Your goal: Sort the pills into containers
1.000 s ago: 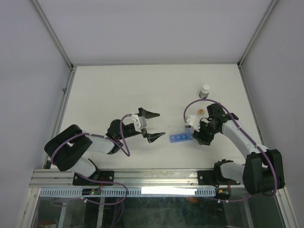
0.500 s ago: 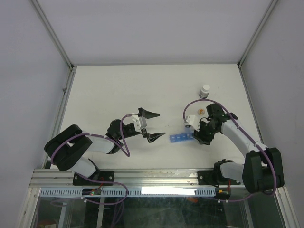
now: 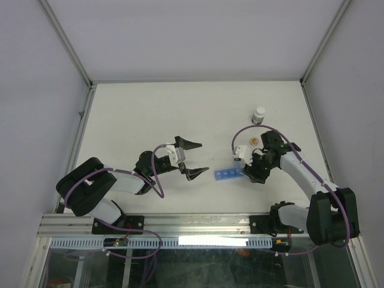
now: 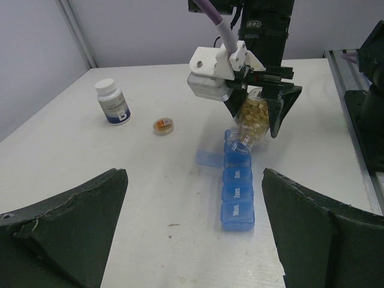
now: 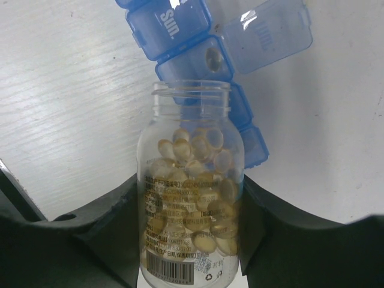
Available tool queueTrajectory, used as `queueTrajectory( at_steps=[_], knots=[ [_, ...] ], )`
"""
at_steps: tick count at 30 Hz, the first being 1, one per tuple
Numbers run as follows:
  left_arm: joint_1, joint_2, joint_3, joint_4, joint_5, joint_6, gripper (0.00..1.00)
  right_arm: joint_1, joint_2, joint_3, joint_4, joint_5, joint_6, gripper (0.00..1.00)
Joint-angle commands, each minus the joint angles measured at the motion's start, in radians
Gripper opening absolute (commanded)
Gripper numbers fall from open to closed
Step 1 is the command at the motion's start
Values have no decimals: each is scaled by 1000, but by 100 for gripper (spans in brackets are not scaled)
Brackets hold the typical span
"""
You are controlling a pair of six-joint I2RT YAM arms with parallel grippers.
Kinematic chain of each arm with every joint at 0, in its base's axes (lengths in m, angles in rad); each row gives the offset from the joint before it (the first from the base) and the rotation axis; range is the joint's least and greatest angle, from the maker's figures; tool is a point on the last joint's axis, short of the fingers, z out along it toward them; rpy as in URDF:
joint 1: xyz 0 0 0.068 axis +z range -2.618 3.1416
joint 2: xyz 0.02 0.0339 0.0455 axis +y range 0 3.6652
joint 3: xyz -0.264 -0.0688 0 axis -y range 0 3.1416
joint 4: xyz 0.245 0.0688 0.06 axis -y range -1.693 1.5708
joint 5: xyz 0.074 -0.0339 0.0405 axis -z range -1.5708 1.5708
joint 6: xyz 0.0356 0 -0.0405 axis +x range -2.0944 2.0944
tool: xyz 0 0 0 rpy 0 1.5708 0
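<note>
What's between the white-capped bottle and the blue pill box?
A small round cap with something orange inside, touching neither the white-capped bottle nor the blue pill box; the left wrist view shows it best.

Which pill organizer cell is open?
The cell beside the Sun. cell, at the mouth of the clear bottle held by the right hand. Its lid is flipped out sideways; the other lids in view are down.

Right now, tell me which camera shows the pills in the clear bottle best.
Right wrist view: the bottle is large in the frame and single pills show through its wall. The left wrist view shows only a yellow mass in the tilted bottle; from the top they are too small to see.
</note>
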Motion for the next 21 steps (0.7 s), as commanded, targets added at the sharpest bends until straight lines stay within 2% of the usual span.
queueTrajectory(
  at_steps=[1,2,4,5,7,9,10,11,12,14,15,17,20,21],
  knots=[
    [8,-1,-2,66,32,16,99,2,-24,8,67,56,44,0],
    [8,-2,-3,67,32,16,99,-3,-19,8,70,81,45,0],
    [7,-1,-2,68,32,16,99,-4,-9,32,-20,-54,-13,0],
    [7,-1,-3,68,32,16,99,1,-17,27,15,-39,5,0],
    [8,-2,-5,69,32,16,99,-7,-12,9,79,89,47,0],
    [8,-1,-5,71,33,15,99,-12,8,34,-21,-41,-15,0],
    [7,-2,-5,71,32,16,99,-8,2,27,-7,-55,3,0],
    [7,-2,-5,71,32,15,99,-8,-8,10,57,50,42,0],
    [8,-2,-5,71,33,15,99,-13,-12,4,84,87,44,0],
    [8,-3,-5,73,33,15,99,-18,10,34,-13,-50,-13,0],
    [8,-2,-5,73,32,15,99,-15,4,33,-32,-72,-18,0],
    [8,-4,-7,72,33,13,99,-12,-18,8,63,52,35,0],
    [8,-2,-7,75,33,14,99,-14,-9,40,-37,-85,-14,0],
    [7,-3,-7,74,33,15,99,-14,-22,30,27,-27,20,0]
  ],
)
